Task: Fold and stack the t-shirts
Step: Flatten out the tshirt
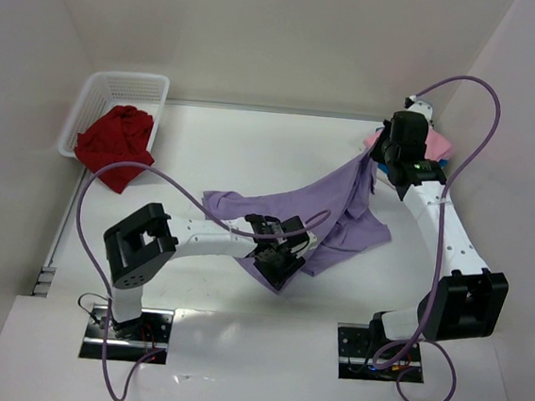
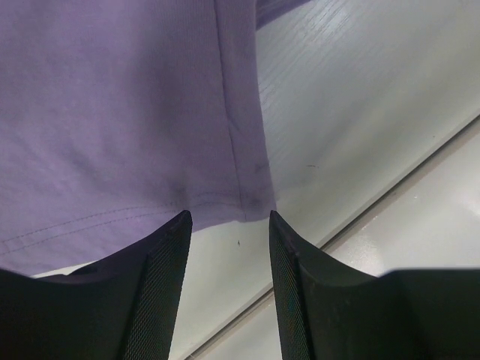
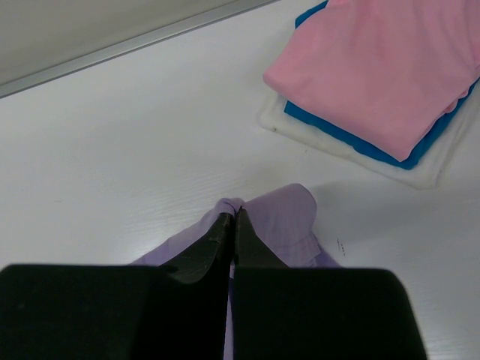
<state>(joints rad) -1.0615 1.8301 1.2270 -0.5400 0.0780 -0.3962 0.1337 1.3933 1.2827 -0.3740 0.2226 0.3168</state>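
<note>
white table (image 1: 253, 152) bears basket (image 1: 128, 77), lavender t-shirt (image 1: 342, 217), folded stack (image 1: 440, 141).

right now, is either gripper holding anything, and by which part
Right gripper pinches a bunched fold of the lavender shirt; left gripper is open, holding nothing.

White arms (image 1: 207, 235), black joints (image 1: 135, 245), purple cables (image 1: 469, 80)

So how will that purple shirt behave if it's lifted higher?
Probably floppy: the lavender t-shirt drapes from the right gripper, shut on one bunched edge. Likely light, since that small pinch holds it up. Its hem, lying by the open left gripper, may drag.
</note>
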